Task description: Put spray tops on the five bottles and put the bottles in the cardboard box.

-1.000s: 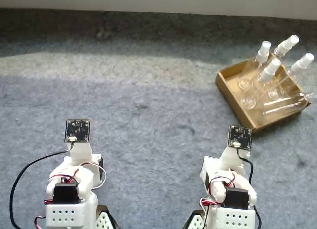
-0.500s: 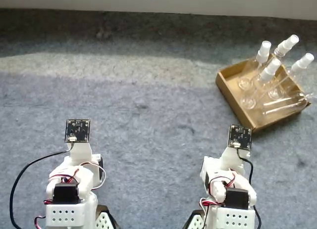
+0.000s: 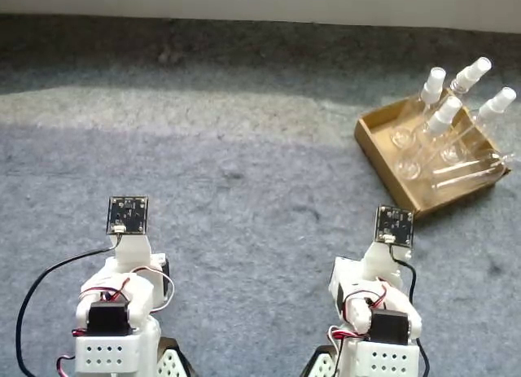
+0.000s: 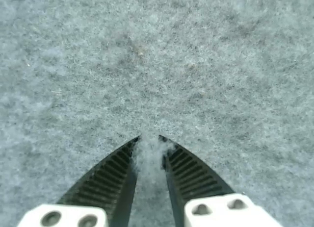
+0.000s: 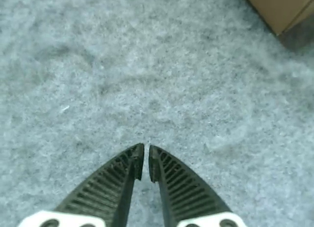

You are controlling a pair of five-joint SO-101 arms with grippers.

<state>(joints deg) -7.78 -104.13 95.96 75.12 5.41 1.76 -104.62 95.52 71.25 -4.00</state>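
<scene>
The cardboard box (image 3: 384, 167) sits at the right of the grey carpet. Several clear bottles (image 3: 444, 116) with white spray tops stand inside it, leaning toward the far right. One more clear bottle (image 3: 468, 172) lies flat along the box's near side. Both arms are folded back at the near edge, the left arm (image 3: 122, 300) and the right arm (image 3: 378, 300), well short of the box. My left gripper (image 4: 149, 138) is shut over bare carpet with nothing between its fingers. The right gripper (image 5: 146, 147) is also shut and empty, with a corner of the box (image 5: 282, 9) farther off.
Grey carpet (image 3: 244, 165) stretches between the arms and the box. A pale wall edge runs along the far side. A black cable (image 3: 32, 295) loops beside the left arm's base.
</scene>
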